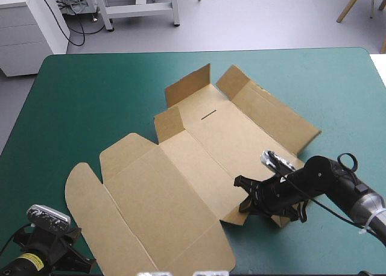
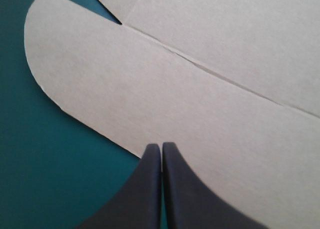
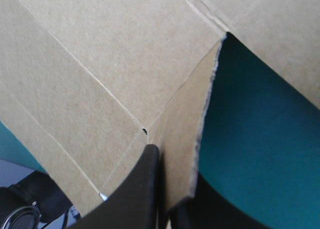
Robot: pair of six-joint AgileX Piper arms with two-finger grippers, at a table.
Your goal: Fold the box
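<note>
light was bright and even in the high view, falling from above, with no hard glare on the teal-green cover. the box was evenly lit, and its raised flaps threw only faint, soft shadows. a darker soft shadow lay under the right gripper. in the left wrist view the cover dimmed toward the left gripper, which carried a dull sheen. in the right wrist view deep shade sat under the gripped flap.

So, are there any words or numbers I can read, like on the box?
None can be read.
The box: plain brown board, no print.
A yellow sticker on the left arm: too small to read.
</note>
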